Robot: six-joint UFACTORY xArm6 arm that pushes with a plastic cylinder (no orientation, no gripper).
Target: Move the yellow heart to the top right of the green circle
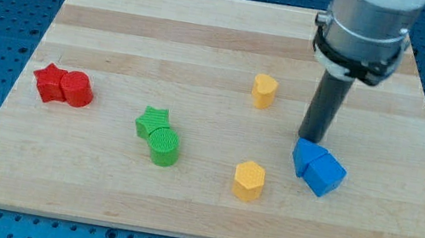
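The yellow heart (264,90) stands on the wooden board (125,18), right of the board's middle. The green circle (164,146) lies well to its lower left, touching a green star (152,121) at the circle's upper left. My tip (310,141) is down at the board to the right of the yellow heart and a little lower, apart from it. It sits right at the top edge of two blue blocks (318,168); I cannot tell whether it touches them.
A yellow hexagon (248,179) sits below the heart, near the board's bottom edge. A red star (49,81) and a red circle (76,89) touch each other at the view's left. The arm's grey body (366,28) hangs over the board's top right.
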